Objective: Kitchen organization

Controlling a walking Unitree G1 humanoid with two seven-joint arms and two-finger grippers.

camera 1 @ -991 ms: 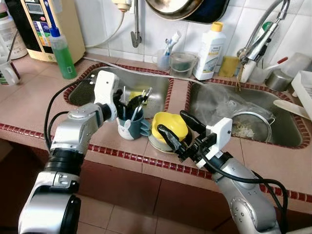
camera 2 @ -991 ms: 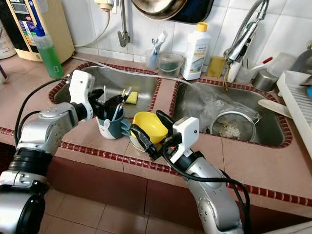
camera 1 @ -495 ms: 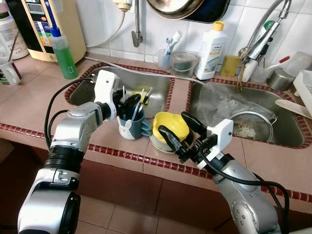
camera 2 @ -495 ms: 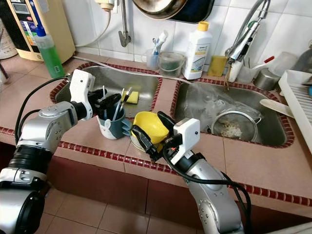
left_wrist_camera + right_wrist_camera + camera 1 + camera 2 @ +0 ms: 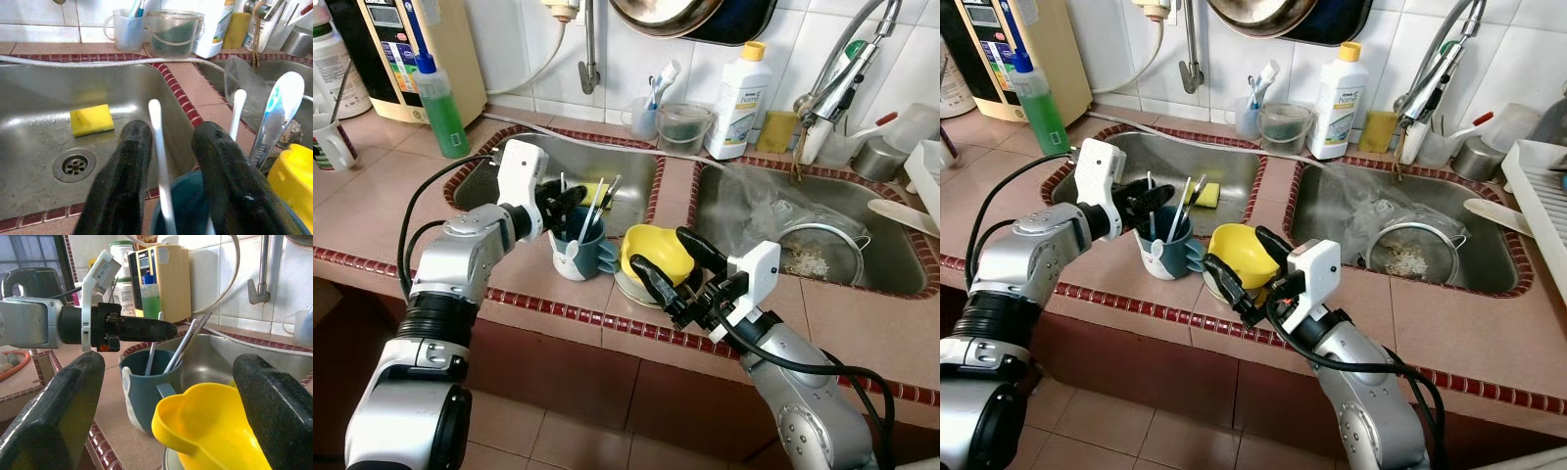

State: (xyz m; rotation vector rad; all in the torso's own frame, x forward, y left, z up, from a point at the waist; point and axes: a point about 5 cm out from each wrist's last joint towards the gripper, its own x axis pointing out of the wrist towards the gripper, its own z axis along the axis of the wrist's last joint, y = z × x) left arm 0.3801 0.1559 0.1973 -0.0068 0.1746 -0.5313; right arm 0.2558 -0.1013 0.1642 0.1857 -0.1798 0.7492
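Two stainless-steel sink basins (image 5: 631, 191) are set into a pink-tiled counter (image 5: 372, 211) edged with dark red tiles. On the strip of counter in front of the left basin, a dark teal ceramic mug (image 5: 578, 252) holding several utensils is seen, and just beside it a yellow plastic scoop-shaped cup (image 5: 656, 251) resting on pale ceramic dishes. The left gripper (image 5: 566, 199) is held at the mug's rim, its fingers (image 5: 128, 161) parted on either side of a thin white utensil handle (image 5: 159, 147), apparently without touching it. The right gripper (image 5: 1239, 264) is positioned at the yellow cup, its fingers spread wide around the cup. A yellow sponge (image 5: 91, 119) lies in the left basin.
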